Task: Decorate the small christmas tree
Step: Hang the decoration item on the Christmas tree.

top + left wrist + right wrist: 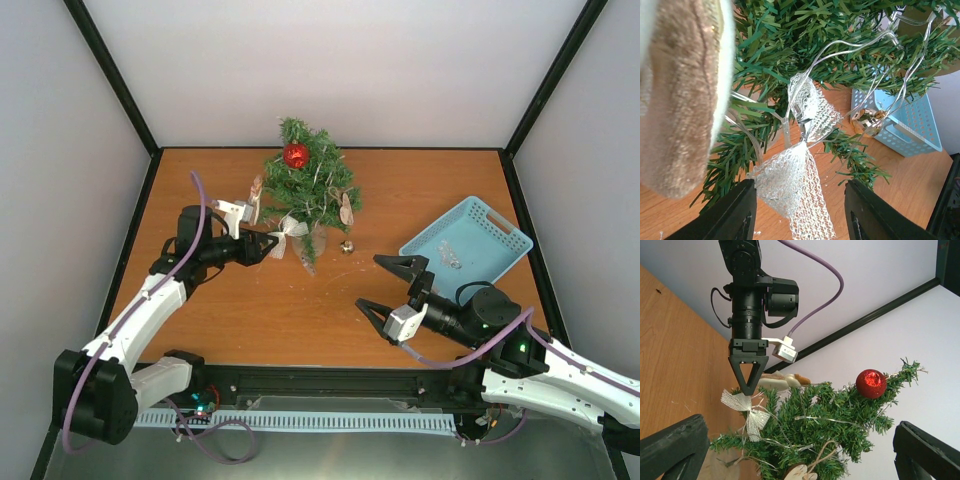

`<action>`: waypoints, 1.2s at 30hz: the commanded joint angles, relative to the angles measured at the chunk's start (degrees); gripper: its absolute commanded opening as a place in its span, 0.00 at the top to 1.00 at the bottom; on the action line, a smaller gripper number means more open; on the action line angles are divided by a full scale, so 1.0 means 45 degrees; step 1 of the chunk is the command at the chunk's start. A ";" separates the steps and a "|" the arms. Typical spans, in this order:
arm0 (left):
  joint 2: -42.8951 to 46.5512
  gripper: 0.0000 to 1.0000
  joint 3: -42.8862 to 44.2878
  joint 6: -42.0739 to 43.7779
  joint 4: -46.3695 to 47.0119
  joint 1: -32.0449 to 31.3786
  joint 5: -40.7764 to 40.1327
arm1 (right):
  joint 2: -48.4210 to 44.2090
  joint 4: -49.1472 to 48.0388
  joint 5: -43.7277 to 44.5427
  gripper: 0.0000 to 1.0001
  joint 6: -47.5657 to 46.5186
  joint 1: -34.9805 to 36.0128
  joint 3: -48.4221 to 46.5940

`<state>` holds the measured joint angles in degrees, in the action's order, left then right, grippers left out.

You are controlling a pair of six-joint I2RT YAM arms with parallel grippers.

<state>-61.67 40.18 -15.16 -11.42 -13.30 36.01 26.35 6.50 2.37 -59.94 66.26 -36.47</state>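
Forward, left gripper [269,245] (ajar) astride bow [291,228]

Bright, even light; faint shadows; nearest ornament [680,100] blurred.

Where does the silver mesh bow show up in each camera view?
Top external: the silver mesh bow sits mid-picture, at the lower left edge of the small christmas tree.
Left wrist: the bow fills the centre and bottom, close up against the branches.
Right wrist: the bow is lower left, on the tree's left side.
Shared landmark: the tree's green branches appear in all three views.
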 commanded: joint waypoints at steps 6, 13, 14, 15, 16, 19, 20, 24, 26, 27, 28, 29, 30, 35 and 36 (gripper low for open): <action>0.0715 0.51 0.0141 -0.0188 -0.0407 -0.0091 -0.0431 | -0.0054 -0.0087 -0.0060 0.00 0.0117 0.0100 -0.0197; 0.0558 0.53 -0.0224 -0.0716 -0.0317 -0.0092 -0.0457 | -0.0054 -0.0036 -0.0072 0.00 0.0137 0.0100 -0.0219; 0.0477 0.54 -0.0222 -0.0797 -0.0297 -0.0091 -0.0462 | -0.0054 -0.0055 -0.0075 0.00 0.0120 0.0100 -0.0219; 0.0378 0.55 -0.0219 -0.0878 -0.0302 -0.0091 -0.0463 | -0.0052 -0.0046 -0.0058 0.00 0.0118 0.0100 -0.0214; 0.0293 0.56 -0.0219 -0.0973 -0.0278 -0.0091 -0.0417 | -0.0037 -0.0047 -0.0042 0.00 0.0122 0.0100 -0.0216; 0.0283 0.56 -0.0473 -0.1278 0.0637 -0.0091 0.0143 | -0.0035 -0.0053 -0.0030 0.00 0.0117 0.0100 -0.0205; 0.0354 0.56 -0.0597 -0.1414 0.0962 -0.0091 0.0284 | -0.0020 -0.0072 -0.0035 0.00 0.0108 0.0100 -0.0193; 0.0310 0.61 -0.0590 -0.1612 0.1495 -0.0111 0.0416 | 0.0056 -0.0087 -0.0023 0.00 0.0100 0.0097 -0.0177; 0.0142 0.62 -0.0463 -0.1496 0.1439 -0.0111 0.0440 | 0.0100 -0.0078 -0.0013 0.00 0.0069 0.0100 -0.0195; 0.0058 0.62 -0.0398 -0.1422 0.1417 -0.0111 0.0453 | 0.0102 -0.0068 -0.0009 0.00 0.0065 0.0100 -0.0206; -0.0006 0.62 -0.0363 -0.1332 0.1428 -0.0128 0.0460 | 0.0087 -0.0077 -0.0011 0.00 0.0069 0.0100 -0.0188; -0.0026 0.64 -0.0349 -0.1247 0.1469 -0.0129 0.0468 | 0.0071 -0.0078 -0.0016 0.00 0.0060 0.0100 -0.0199; -0.0041 0.67 -0.0325 -0.1195 0.1547 -0.0147 0.0449 | 0.0054 -0.0073 -0.0016 0.00 0.0061 0.0095 -0.0199; -0.0203 0.76 -0.0117 -0.0776 0.1468 -0.0188 0.0096 | -0.0013 -0.0058 -0.0040 0.00 0.0059 0.0100 -0.0197; -0.0236 0.80 -0.0062 -0.0673 0.1447 -0.0216 0.0081 | -0.0032 -0.0061 -0.0041 0.00 0.0071 0.0100 -0.0197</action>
<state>-61.91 37.01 -20.58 -6.72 -13.58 36.80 26.79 6.68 2.35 -59.96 66.26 -36.47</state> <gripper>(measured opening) 0.256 1.000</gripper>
